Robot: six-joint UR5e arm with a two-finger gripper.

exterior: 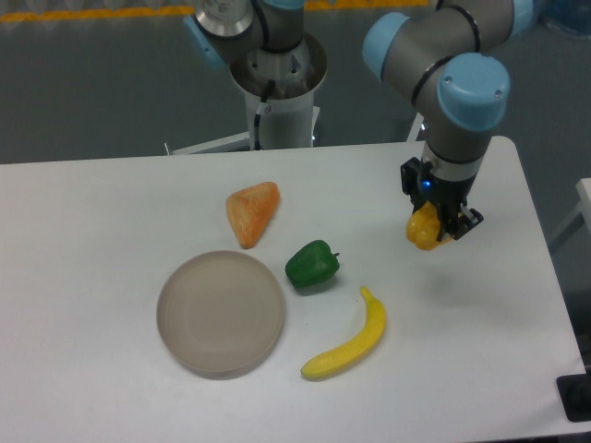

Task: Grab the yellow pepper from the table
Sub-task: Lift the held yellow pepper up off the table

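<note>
The yellow pepper (422, 231) is a small lumpy yellow-orange piece held between the black fingers of my gripper (436, 228), clear above the white table (480, 341) at its right side. The gripper is shut on it and points down from the grey and blue arm. Part of the pepper is hidden by the fingers.
A green pepper (312, 265) lies mid-table. A yellow banana (351, 341) lies in front of it. An orange wedge piece (251, 211) lies to the back left. A round grey plate (221, 312) sits front left. The table's right edge is near the gripper.
</note>
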